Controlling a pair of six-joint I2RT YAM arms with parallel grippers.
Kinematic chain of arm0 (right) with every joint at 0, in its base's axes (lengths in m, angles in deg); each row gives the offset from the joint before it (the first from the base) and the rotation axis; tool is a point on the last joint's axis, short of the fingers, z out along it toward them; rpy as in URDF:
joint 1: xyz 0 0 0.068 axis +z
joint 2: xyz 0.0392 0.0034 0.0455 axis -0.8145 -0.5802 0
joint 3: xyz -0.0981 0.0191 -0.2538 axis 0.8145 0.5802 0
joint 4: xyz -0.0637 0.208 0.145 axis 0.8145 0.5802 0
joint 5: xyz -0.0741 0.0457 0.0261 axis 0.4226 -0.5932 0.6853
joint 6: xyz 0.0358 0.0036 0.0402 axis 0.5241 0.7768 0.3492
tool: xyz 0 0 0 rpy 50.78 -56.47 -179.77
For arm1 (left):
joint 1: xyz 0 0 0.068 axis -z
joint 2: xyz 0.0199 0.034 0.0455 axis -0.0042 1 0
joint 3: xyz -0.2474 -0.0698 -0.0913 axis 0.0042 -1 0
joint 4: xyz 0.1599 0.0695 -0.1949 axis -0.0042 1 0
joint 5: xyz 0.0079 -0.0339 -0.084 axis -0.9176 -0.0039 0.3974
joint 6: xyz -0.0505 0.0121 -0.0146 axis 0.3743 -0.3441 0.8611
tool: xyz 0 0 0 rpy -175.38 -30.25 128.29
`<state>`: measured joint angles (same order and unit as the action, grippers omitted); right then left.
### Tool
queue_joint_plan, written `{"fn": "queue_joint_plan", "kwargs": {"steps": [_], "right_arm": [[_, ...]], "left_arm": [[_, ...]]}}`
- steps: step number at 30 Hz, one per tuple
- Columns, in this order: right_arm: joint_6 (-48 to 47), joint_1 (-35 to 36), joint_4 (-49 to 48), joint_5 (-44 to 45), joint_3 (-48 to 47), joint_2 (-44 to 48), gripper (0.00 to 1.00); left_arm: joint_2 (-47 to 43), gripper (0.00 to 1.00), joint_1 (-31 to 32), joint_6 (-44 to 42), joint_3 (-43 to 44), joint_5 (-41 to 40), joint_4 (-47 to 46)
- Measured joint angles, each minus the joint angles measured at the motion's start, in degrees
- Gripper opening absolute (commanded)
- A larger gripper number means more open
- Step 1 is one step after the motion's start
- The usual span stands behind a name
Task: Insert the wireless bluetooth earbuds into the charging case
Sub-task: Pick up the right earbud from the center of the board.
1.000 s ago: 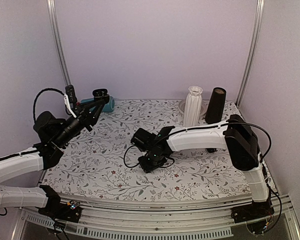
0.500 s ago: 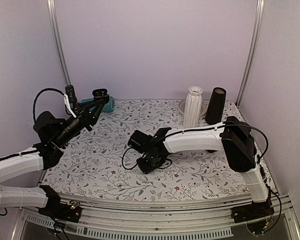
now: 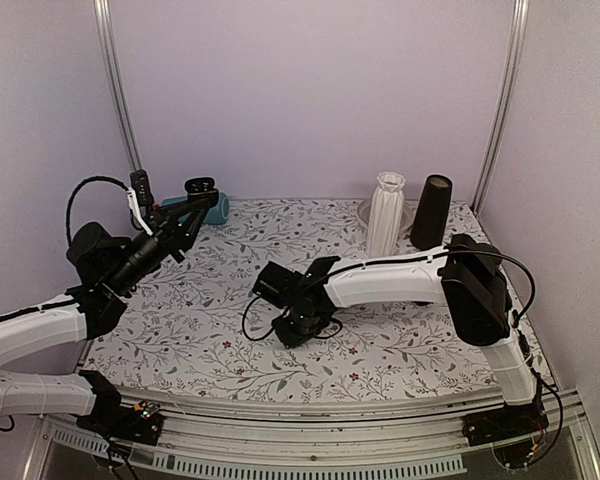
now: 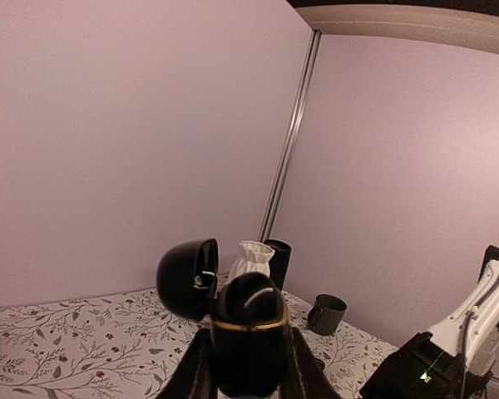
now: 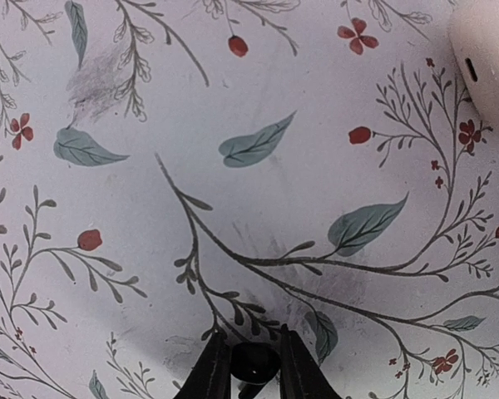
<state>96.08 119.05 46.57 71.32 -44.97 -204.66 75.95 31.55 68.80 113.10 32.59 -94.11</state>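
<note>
The charging case (image 4: 248, 337), black with a gold rim and its lid (image 4: 187, 278) swung open to the left, is held upright in the air by my left gripper (image 4: 248, 370), which is shut on its body. In the top view that case (image 3: 201, 186) hangs over the table's back left corner, in my left gripper (image 3: 192, 203). My right gripper (image 5: 251, 366) is down at the flowered cloth, its two fingers pressed against either side of a small black earbud (image 5: 255, 362). In the top view the right gripper (image 3: 292, 330) is at mid-table and hides the earbud.
A white ribbed vase (image 3: 385, 212) and a black cylinder (image 3: 431, 211) stand at the back right. A teal object (image 3: 218, 208) lies behind the left gripper. A dark mug (image 4: 326, 313) shows in the left wrist view. A white pebble-like item (image 5: 486, 58) lies near the right gripper.
My right gripper's jaws have narrowed onto the earbud. The left arm and the case have not moved.
</note>
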Motion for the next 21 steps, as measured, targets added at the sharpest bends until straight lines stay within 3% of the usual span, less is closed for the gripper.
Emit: {"fn": "queue_joint_plan", "kwargs": {"steps": [5,21], "right_arm": [[0.07,0.07,0.0,0.26,0.02,0.0,0.12],[0.33,0.09,-4.52,4.37,5.99,3.23,0.05]], "left_arm": [[0.0,0.0,0.0,0.04,0.0,0.0,-0.02],[1.86,0.0,-0.07,0.98,0.0,0.22,-0.42]]}}
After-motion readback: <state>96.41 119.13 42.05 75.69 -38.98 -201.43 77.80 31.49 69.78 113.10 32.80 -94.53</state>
